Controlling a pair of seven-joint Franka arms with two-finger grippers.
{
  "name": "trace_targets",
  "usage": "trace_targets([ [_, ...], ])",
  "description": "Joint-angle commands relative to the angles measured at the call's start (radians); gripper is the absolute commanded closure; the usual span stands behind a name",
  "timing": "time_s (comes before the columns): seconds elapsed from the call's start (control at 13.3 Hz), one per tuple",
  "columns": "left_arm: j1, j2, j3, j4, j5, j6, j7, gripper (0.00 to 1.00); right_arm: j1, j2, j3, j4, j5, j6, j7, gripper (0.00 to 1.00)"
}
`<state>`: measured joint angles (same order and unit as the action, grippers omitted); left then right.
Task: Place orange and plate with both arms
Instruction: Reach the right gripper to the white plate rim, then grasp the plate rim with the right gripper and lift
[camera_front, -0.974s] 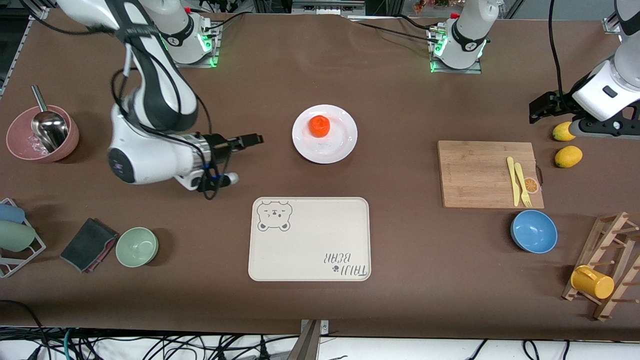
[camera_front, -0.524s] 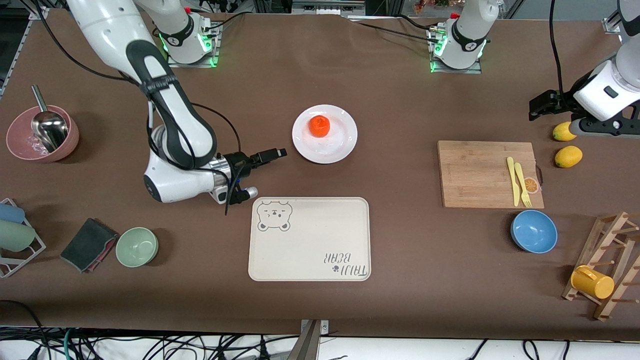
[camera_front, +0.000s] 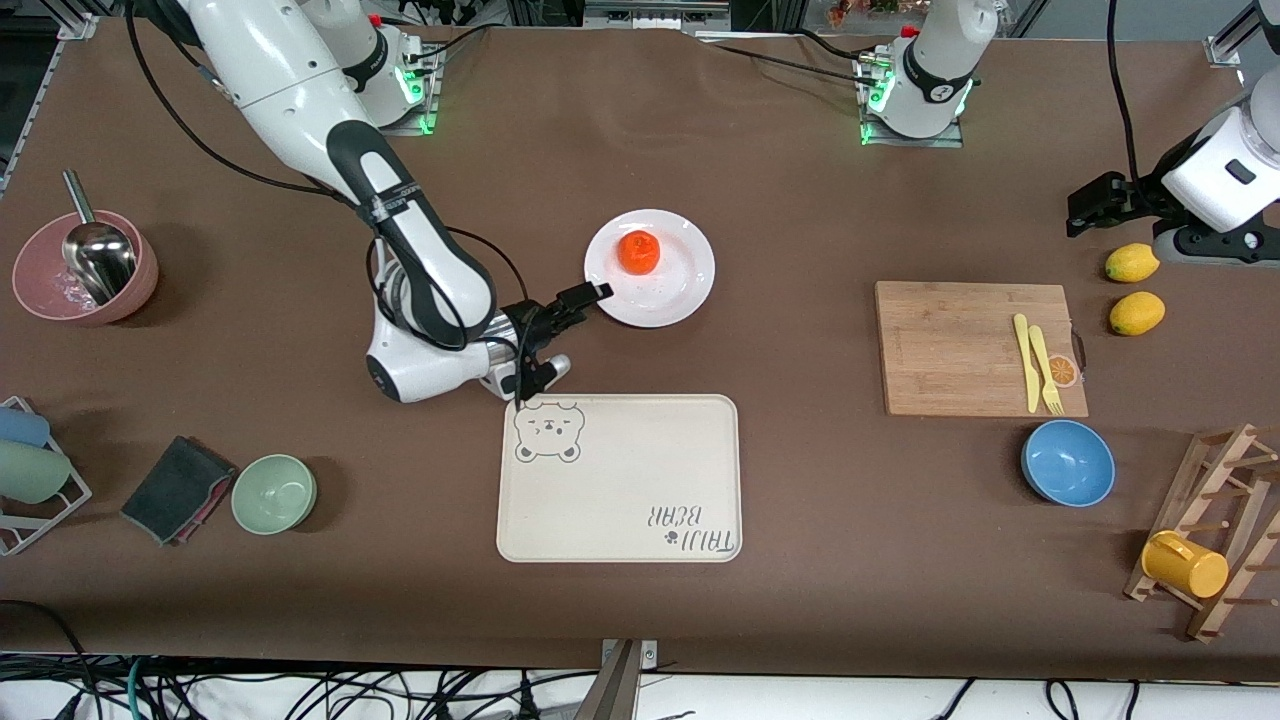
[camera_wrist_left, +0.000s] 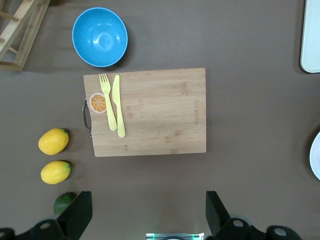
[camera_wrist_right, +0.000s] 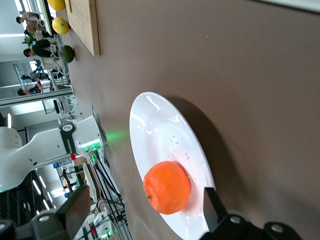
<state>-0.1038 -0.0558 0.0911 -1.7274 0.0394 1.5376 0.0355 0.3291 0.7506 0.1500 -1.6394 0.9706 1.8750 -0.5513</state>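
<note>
Orange (camera_front: 638, 251): it sat on the plate (camera_front: 683, 290), ready to be moved.
Right gripper (camera_front: 585, 296): its fingers were spread, coming down toward the plate's rim, likely to grab it.
Left gripper (camera_front: 1090, 200): it was spread too, holding nothing, waiting over the table near the lemons (camera_front: 1132, 263).

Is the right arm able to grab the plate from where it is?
Not yet. The right pincer is open but short of the plate's rim, still well above the table, with nothing between them. The orange sits farther in, clear of that edge.
</note>
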Motion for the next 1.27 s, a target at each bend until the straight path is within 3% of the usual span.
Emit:
trace_targets([
  [0.0,0.01,0.028,-0.007,0.044,-0.006,-0.037,0.011,0.0,-0.001,0.029,-0.003,0.004,0.011,-0.007,-0.071,0.0],
  [0.22,0.056,0.03,-0.001,0.116,-0.018,-0.088,0.02,0.0,-0.001,0.059,-0.001,-0.004,0.026,0.006,-0.105,0.0],
  [0.82,0.067,0.031,-0.005,0.121,-0.047,-0.085,0.023,0.0,0.031,0.07,-0.001,-0.03,0.031,-0.01,-0.171,0.02],
  [1.2,0.067,0.033,-0.007,0.111,-0.07,-0.036,0.024,0.0,0.038,0.075,-0.003,-0.056,0.026,-0.01,-0.235,0.24],
])
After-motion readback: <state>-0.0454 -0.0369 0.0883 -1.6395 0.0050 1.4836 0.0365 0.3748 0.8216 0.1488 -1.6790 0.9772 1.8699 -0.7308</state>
